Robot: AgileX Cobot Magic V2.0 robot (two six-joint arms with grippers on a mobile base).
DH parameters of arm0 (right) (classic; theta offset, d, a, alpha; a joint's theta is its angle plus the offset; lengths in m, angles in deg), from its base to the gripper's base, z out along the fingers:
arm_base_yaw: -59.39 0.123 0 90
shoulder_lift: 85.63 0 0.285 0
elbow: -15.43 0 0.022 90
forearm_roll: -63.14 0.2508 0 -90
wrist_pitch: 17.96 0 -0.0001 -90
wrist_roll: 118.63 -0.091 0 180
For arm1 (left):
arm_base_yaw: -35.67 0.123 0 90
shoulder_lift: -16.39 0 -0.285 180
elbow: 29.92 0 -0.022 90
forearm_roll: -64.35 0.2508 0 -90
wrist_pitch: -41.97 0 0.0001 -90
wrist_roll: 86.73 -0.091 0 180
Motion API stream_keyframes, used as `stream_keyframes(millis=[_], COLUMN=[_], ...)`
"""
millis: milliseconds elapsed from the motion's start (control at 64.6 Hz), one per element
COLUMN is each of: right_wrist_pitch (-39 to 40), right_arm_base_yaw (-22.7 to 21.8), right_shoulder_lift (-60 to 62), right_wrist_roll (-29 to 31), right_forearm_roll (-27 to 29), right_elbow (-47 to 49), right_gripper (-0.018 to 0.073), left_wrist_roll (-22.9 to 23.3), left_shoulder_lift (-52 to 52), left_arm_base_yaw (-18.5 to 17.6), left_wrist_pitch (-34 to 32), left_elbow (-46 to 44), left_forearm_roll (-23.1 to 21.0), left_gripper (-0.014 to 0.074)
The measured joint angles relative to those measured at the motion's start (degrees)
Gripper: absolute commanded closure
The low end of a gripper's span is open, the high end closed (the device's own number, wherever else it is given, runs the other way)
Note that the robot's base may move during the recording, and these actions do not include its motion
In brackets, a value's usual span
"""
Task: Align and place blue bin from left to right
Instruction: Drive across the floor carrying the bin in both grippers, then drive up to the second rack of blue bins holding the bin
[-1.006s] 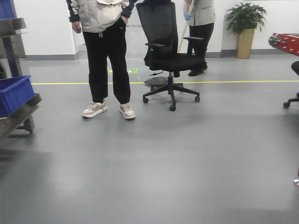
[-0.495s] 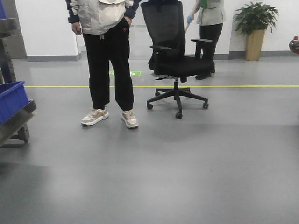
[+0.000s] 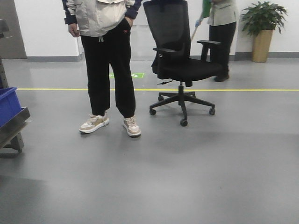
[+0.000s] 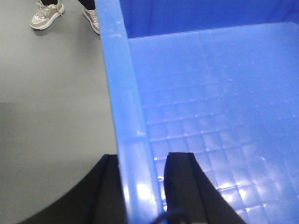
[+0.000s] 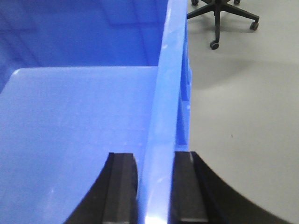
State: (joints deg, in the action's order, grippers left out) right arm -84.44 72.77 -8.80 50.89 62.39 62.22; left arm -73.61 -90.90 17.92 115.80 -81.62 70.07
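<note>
The blue bin [image 4: 201,93] fills both wrist views, held above the grey floor. In the left wrist view, my left gripper [image 4: 142,156] is shut on the bin's left wall [image 4: 122,93], one black finger outside and one inside over the gridded bottom. In the right wrist view, my right gripper [image 5: 154,156] is shut on the bin's right wall [image 5: 169,79], again with a finger on each side. The held bin does not appear in the front view.
Another blue bin [image 3: 7,105] sits on a metal rack [image 3: 11,128] at the far left. A standing person [image 3: 108,70] and a black office chair [image 3: 180,60] are ahead. A second person [image 3: 223,32] and a potted plant [image 3: 262,28] stand by the back wall. A yellow line [image 3: 233,89] crosses the floor.
The front view has closed in on the scene: the rack and its bin slid left toward the frame edge, the chair and plant drifted right, and the red object at right left the view.
</note>
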Motion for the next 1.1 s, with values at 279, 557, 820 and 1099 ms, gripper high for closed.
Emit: stream_keyframes(millis=[279,557,820,1099], right_wrist_pitch=[0.0,0.0,0.0,0.1], right_arm_base_yaw=[0.0,0.0,0.0,0.0], right_shoulder_lift=[0.0,0.0,0.0,0.0], right_wrist_roll=[0.0,0.0,0.0,0.0], right_forearm_roll=[0.0,0.0,0.0,0.1], right_elbow=[0.0,0.0,0.0,0.0], right_gripper=[0.0711,0.0711,0.0711,0.0711], left_wrist_roll=[0.0,0.0,0.0,0.0], left_shoulder_lift=[0.0,0.0,0.0,0.0], left_arm_base_yaw=[0.0,0.0,0.0,0.0], left_wrist_pitch=[-0.3,-0.3,-0.3,-0.3], left_elbow=[0.0,0.0,0.0,0.0], left_forearm_roll=[-0.1,-0.1,-0.1,-0.1], left_gripper=[0.0706,0.0706,0.0706,0.0706])
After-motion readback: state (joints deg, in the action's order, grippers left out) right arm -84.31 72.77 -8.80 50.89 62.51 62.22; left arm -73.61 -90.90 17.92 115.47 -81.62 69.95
